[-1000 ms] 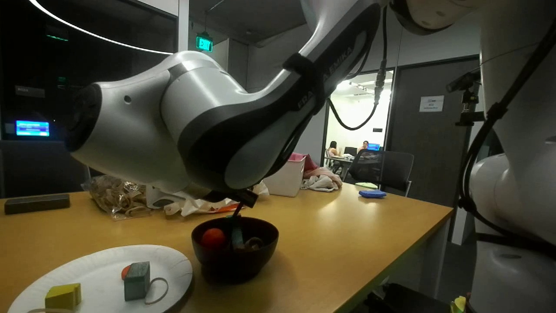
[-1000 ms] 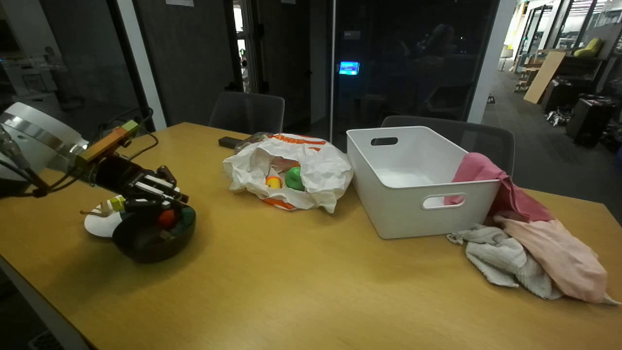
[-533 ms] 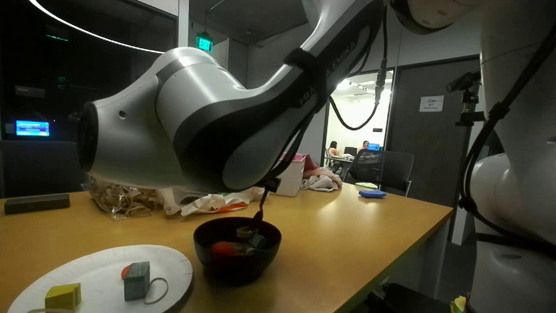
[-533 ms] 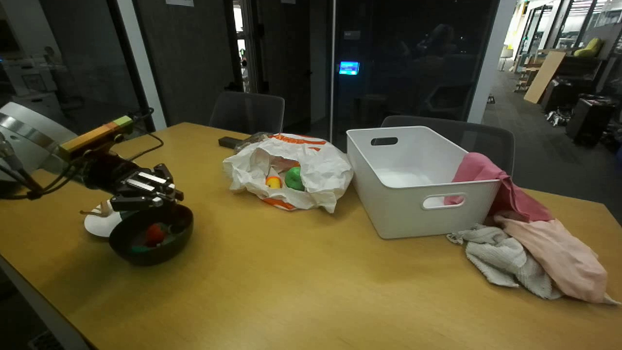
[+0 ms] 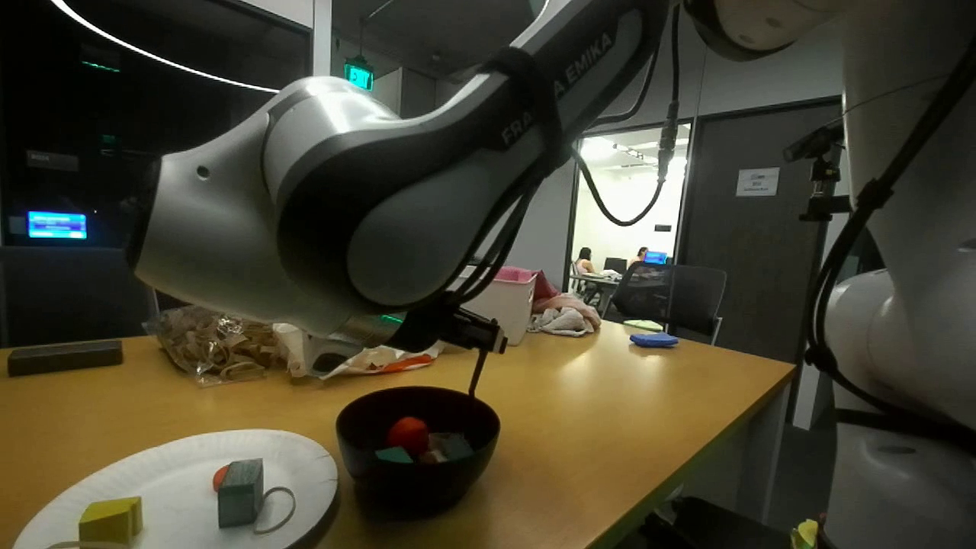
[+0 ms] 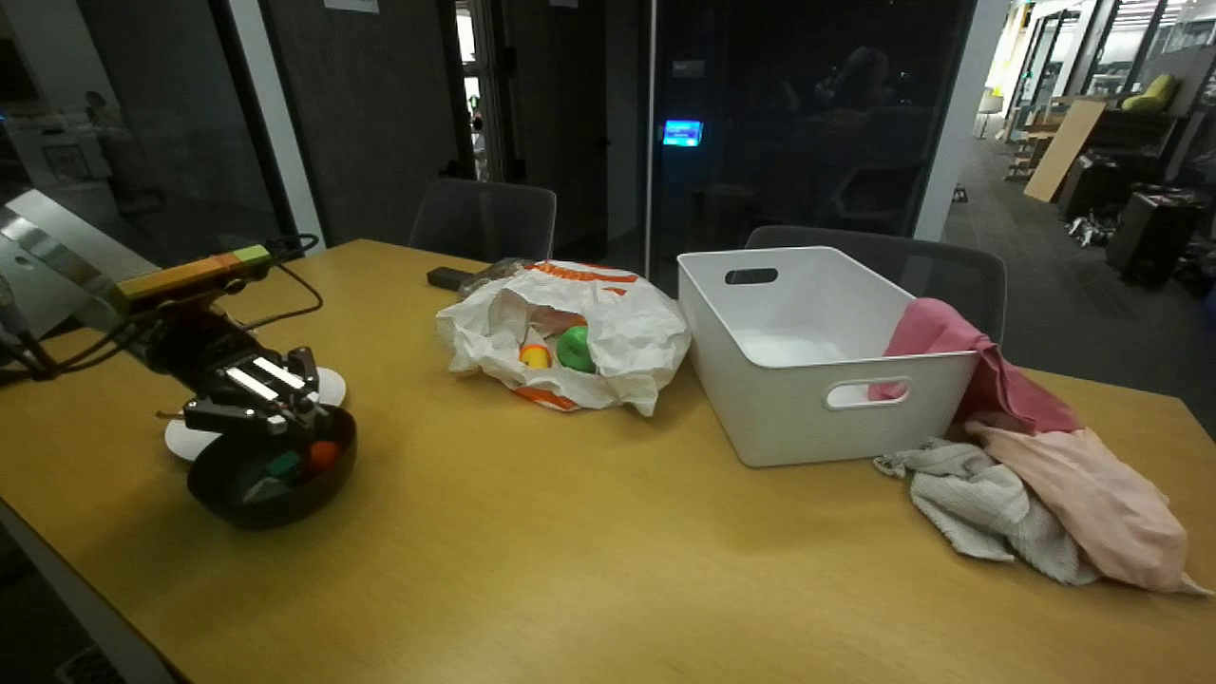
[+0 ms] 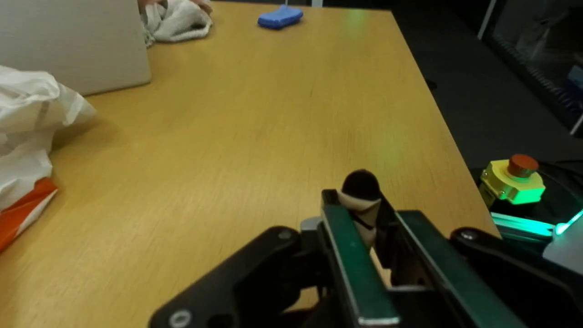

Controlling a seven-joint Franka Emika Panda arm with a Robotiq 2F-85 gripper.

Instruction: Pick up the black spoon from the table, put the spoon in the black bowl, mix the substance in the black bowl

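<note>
The coming stroke turns on where the black bowl (image 5: pixel 419 482) lies from the hand (image 7: pixel 359 206): below it and back under its body, not out ahead of the fingertips. In an exterior view the hand hangs above the bowl with a gap between them, while the wrist view looks out past the tips along the tabletop (image 7: pixel 227 136) and does not take the bowl in. The black spoon (image 5: pixel 477 374) runs down from the fingertips, its long axis steep, the lower end leaning slightly back toward the bowl's middle. It meets the line of the rim just under the tips; whether its head is inside the wall or behind it I cannot tell (black on black gives little help). The substance (image 5: pixel 410 436), red and greenish pieces, lies in the bowl, lower than the hand and back beneath it, so mixing would, I judge, need the spoon drawn back and down without levering on the rim. The fingers are drawn in to about the handle's thickness; between them, in the wrist view, stands a dark rounded end with a pale band, which I take for the top of the gripped handle.
</note>
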